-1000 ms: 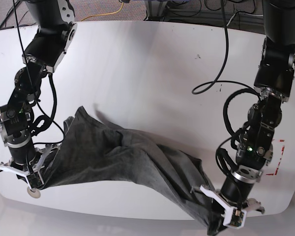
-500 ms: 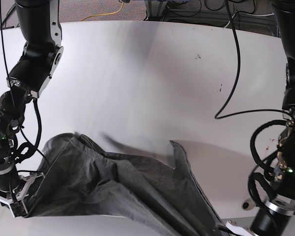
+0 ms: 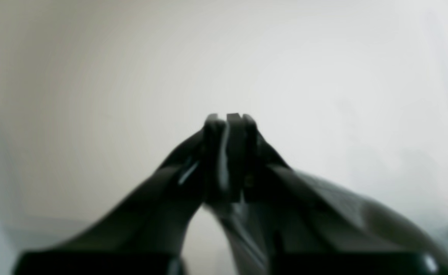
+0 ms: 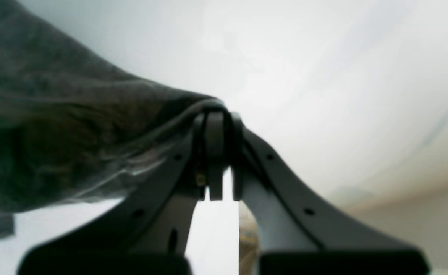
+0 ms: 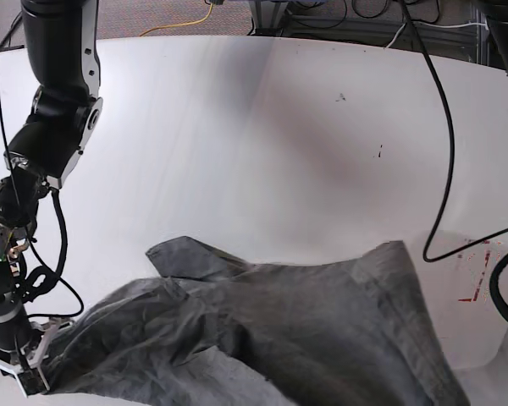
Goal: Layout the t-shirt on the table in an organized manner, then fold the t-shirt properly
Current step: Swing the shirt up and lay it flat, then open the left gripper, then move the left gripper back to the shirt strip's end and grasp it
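One garment, the t-shirt (image 5: 305, 330), lies along the near edge of the worktop (image 5: 262, 127). It spans from the near left corner almost to the near right corner, and its lower part runs out of the base view.

Appearance: heather-grey knit, bunched rather than flat. A flap sticks out on the far left side and a raised corner stands up on the far right side. Creases run diagonally across the middle. A layer near the centre is doubled over, so the outline is not yet readable as a shirt.

Step in hand (judgement): layout, the spreading stage. No fold has begun.

Right hand (image 4: 218, 114): fingers pressed together, pinching a gathered edge of the grey cloth. In the base view it sits at the near left corner.

Left hand (image 3: 227, 118): fingers pressed together. The wrist view is blurred, so I cannot tell whether cloth is between them. It is out of the base view.

Next move (judgement): draw the two held ends apart and pull towards the far side, so the body lands flat. Then smooth out the doubled layer.

The red tape rectangle (image 5: 478, 271) lies just right of the cloth.
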